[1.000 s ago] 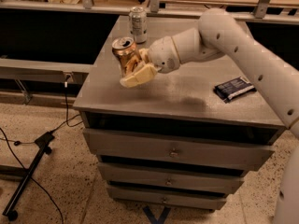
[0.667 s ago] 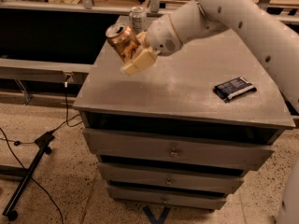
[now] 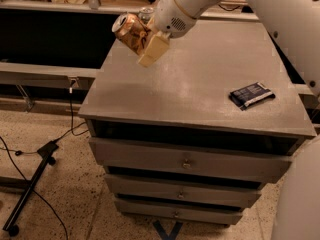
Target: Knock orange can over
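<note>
The orange can is dented, orange-gold with a silver top, and is tilted with its top toward the upper left. It is held in the air above the left part of the grey cabinet top. My gripper is shut on the can, with one cream finger in front of it. The white arm comes in from the upper right.
The silver-white can stands at the cabinet's back left, partly hidden behind the gripper. A dark blue packet lies at the right. The cabinet has drawers below. A black stand and cables lie on the floor at left.
The gripper has lifted the orange can off the cabinet top and raised it up and to the left. The can is now tilted in the air.
</note>
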Controlling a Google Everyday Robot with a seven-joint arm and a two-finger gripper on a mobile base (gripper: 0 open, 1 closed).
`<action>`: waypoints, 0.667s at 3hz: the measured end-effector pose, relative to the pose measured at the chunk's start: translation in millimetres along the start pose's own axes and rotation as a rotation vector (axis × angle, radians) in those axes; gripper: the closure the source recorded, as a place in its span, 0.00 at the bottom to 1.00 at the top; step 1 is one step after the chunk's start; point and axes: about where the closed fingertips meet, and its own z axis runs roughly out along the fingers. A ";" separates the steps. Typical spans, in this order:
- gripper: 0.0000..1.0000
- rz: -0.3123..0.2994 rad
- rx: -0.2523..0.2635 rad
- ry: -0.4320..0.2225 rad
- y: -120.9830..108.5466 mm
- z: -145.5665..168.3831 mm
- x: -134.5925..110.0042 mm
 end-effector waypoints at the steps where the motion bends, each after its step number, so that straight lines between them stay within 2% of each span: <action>1: 1.00 0.010 0.009 0.078 7.1 4.9 -6.6; 2: 1.00 0.035 0.063 0.287 -0.3 15.1 3.2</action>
